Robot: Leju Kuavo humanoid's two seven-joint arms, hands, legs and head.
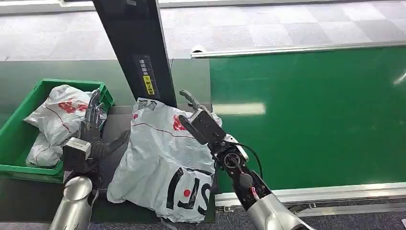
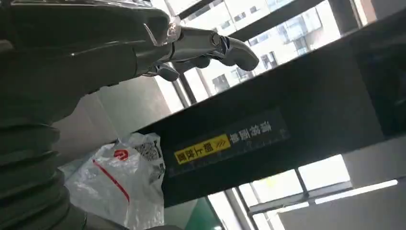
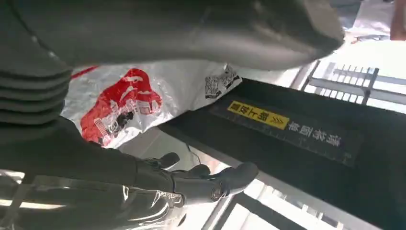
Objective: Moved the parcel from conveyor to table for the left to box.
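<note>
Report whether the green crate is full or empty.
Partly full: the green crate holds white parcels, with its rim still above them.

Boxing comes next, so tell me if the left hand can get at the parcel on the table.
Probably yes. The left hand is open and raised beside the parcel, which lies flat on the table with its near edge uncovered. The right hand rests at its far side, not between them.

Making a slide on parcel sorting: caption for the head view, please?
Right hand rests on white plastic parcel on the table; left hand open beside green crate.
</note>
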